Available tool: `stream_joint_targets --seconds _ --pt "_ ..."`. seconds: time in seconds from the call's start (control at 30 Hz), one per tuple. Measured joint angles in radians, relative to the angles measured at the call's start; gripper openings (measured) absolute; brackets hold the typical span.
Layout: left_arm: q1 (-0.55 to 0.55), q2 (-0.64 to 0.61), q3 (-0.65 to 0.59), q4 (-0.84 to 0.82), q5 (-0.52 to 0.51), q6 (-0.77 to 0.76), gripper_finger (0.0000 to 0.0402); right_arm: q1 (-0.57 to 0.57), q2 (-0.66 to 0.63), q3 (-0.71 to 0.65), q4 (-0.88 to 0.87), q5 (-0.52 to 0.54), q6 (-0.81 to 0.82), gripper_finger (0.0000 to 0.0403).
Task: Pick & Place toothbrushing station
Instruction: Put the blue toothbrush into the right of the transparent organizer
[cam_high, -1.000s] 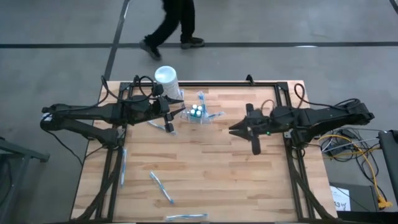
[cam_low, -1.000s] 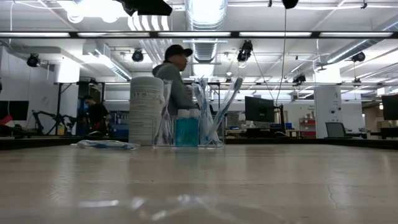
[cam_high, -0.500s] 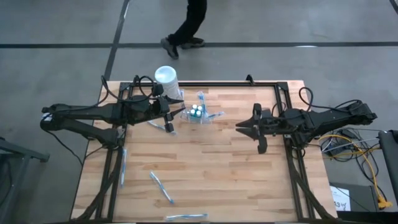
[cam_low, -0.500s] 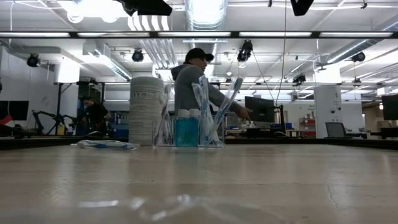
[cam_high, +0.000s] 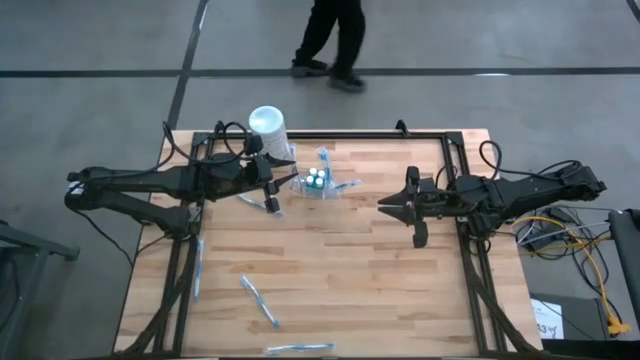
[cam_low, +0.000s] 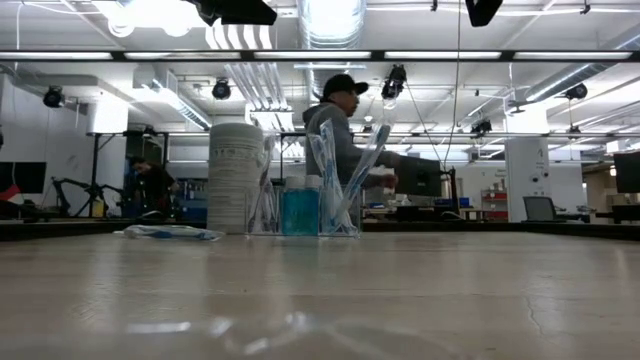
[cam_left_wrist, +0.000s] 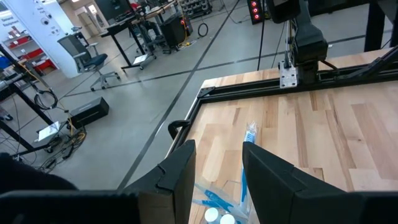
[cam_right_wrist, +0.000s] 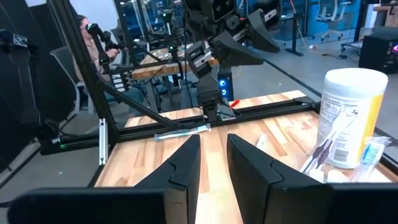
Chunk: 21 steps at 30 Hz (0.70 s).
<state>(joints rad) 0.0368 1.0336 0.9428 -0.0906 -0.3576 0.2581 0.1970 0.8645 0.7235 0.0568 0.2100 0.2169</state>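
Observation:
The toothbrushing station (cam_high: 318, 183) is a small clear holder with blue-and-white brushes and small bottles, standing at the back middle of the wooden table. It also shows in the low view as the station (cam_low: 305, 205) and at the right wrist picture's edge as the station (cam_right_wrist: 333, 158). My left gripper (cam_high: 275, 194) hovers just left of it, open, with nothing between its fingers (cam_left_wrist: 180, 171); the brushes' tips (cam_left_wrist: 217, 208) lie just ahead. My right gripper (cam_high: 388, 207) hangs well to the right of the station, its fingers (cam_right_wrist: 186, 162) a little apart and empty.
A tall white cylinder (cam_high: 267, 130) stands behind and left of the station. Loose toothbrushes lie by the left gripper (cam_high: 255, 200), at the left edge (cam_high: 197, 268), front middle (cam_high: 258, 300) and front edge (cam_high: 300, 348). A person (cam_high: 335, 40) walks past behind the table.
The right gripper has drawn back a little to the right, away from the station. The left arm has stayed put. The person behind the table has walked to the right.

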Motion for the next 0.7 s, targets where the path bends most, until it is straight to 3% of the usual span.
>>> stream_joint_targets --seconds 0.37,0.5,0.7 --pt "-0.001 -0.006 0.000 -0.102 0.028 -0.069 0.0138 0.000 0.014 0.001 0.002 0.000 0.000 0.0075" --pt "-0.009 -0.008 0.011 -0.317 0.063 -0.037 0.0138 0.000 0.022 0.001 0.000 0.000 0.000 0.0069" --pt "-0.009 -0.007 0.051 -0.443 0.147 -0.258 0.0138 0.000 0.022 0.001 0.000 0.000 0.000 0.0072"
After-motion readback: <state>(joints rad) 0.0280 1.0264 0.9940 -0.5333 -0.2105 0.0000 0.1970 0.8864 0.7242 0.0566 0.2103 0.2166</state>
